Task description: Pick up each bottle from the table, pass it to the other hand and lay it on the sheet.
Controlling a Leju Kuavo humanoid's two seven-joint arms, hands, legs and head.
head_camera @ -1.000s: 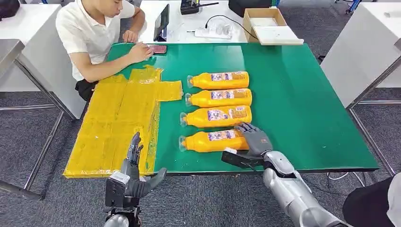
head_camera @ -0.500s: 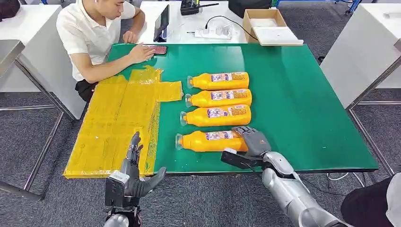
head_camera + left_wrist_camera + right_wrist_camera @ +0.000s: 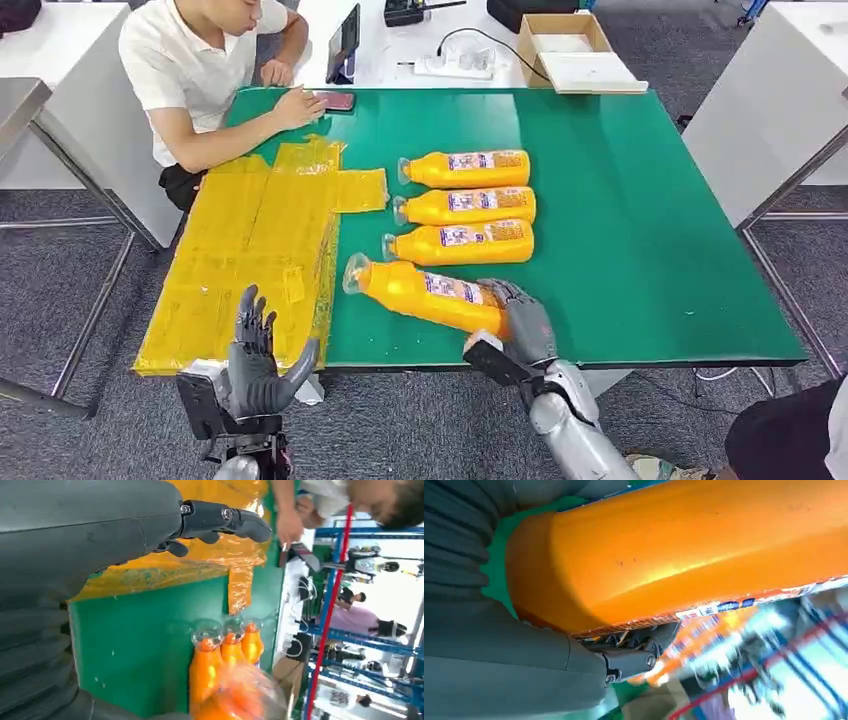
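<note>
My right hand (image 3: 520,322) grips the base end of an orange bottle (image 3: 425,292), lifted off the green table (image 3: 650,250) and tilted, its clear cap pointing toward the yellow sheet (image 3: 250,250). The right wrist view is close on that bottle (image 3: 684,555), with my fingers (image 3: 629,660) wrapped under it. Three more orange bottles (image 3: 465,205) lie side by side on the table behind it, caps toward the sheet. My left hand (image 3: 257,358) hovers open above the table's front edge, by the sheet's near corner. In the left wrist view its fingers (image 3: 220,520) spread over the sheet (image 3: 200,565).
A seated person (image 3: 200,70) leans on the table's far left corner, one hand beside a phone (image 3: 334,101). A cardboard box (image 3: 570,50) and cables sit on a white table behind. Grey floor surrounds the table, with metal legs at both sides.
My right hand raised the nearest bottle, swinging its cap end left and up. The left hand dropped slightly lower and shifted left.
</note>
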